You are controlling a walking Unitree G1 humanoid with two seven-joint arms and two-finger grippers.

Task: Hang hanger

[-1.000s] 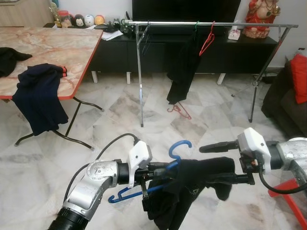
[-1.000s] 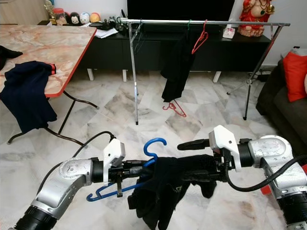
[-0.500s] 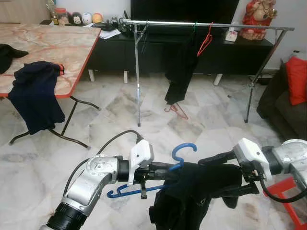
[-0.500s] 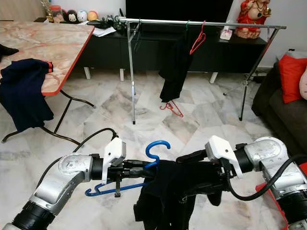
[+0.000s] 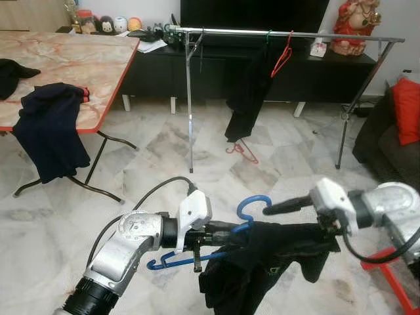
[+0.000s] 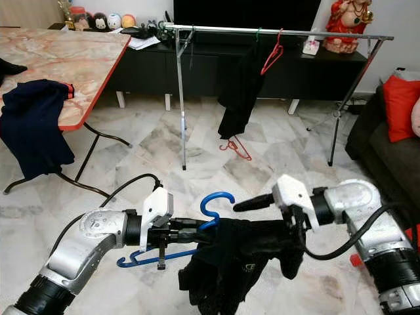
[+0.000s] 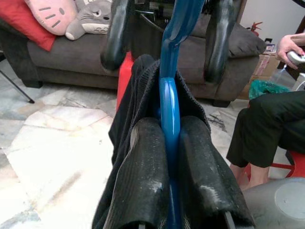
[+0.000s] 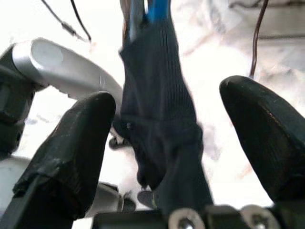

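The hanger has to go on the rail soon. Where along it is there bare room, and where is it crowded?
The rail is bare between the dark hanger by its left post and the hanging black garment, and again from the red hanger to the right leg. The crowded part is mid-rail, where garment and red hanger hang close together.

The hanger (image 5: 246, 211) is glossy blue plastic; the garment (image 5: 262, 262) on it is matt black knit cloth. The left tool (image 7: 167, 191) has rough, scuffed rubbery pads. The rail (image 5: 289, 34) is shiny metal, the floor (image 5: 157, 157) polished marble, and the worktop (image 5: 72, 62) glossy marble-patterned.
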